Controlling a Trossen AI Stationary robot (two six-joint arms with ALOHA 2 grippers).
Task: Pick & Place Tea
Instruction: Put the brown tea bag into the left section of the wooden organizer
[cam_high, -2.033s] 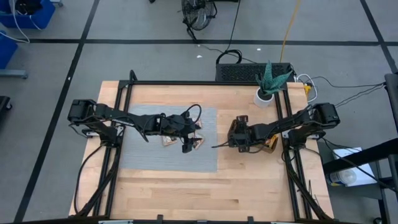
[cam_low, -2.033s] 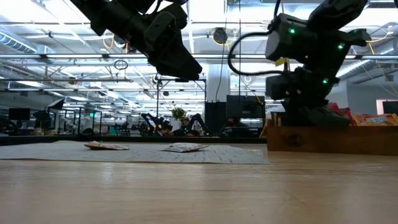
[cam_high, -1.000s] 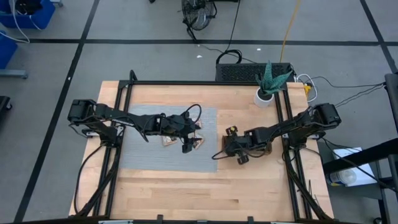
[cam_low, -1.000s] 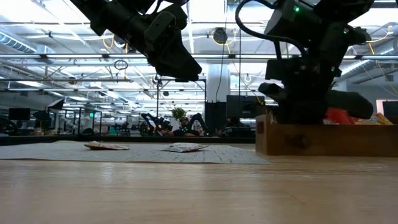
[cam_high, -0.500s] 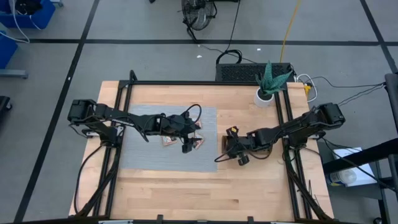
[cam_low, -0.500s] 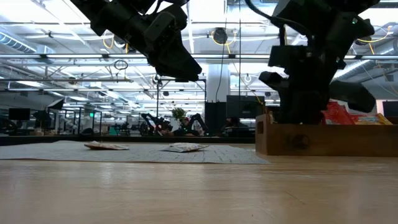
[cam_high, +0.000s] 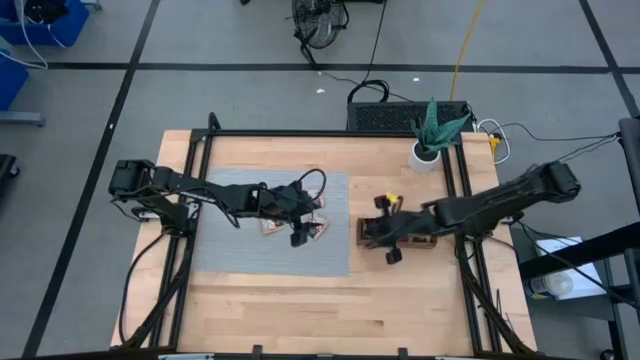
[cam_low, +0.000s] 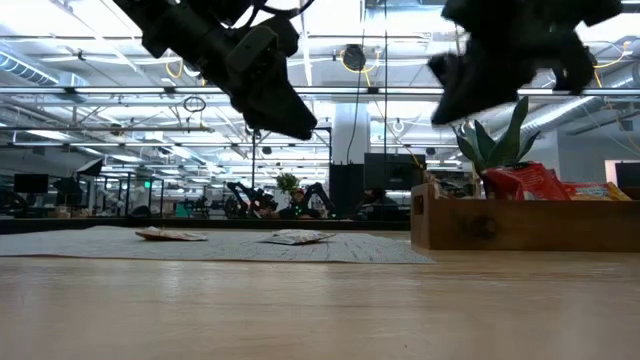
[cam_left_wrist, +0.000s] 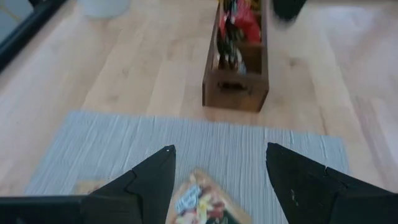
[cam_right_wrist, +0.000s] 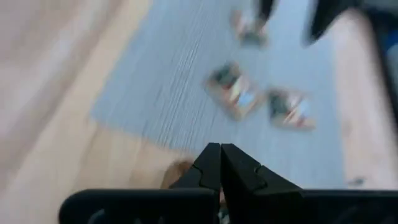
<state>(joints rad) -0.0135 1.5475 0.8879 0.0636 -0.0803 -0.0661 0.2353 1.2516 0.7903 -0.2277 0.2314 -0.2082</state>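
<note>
Since a second ago the right arm has lifted and pulled back toward the wooden tray (cam_high: 424, 240), with red sachets (cam_low: 527, 182) stacked inside it. Three loose tea sachets (cam_right_wrist: 236, 91) lie on the grey mat (cam_high: 240, 255), close together near its middle. Directly above them hangs the left gripper (cam_left_wrist: 217, 180), fingers spread apart and empty. Raised off the table, the right gripper (cam_right_wrist: 220, 167) has its fingers pressed together, holding nothing. A potted plant (cam_high: 432, 135) stands behind the tray.
</note>
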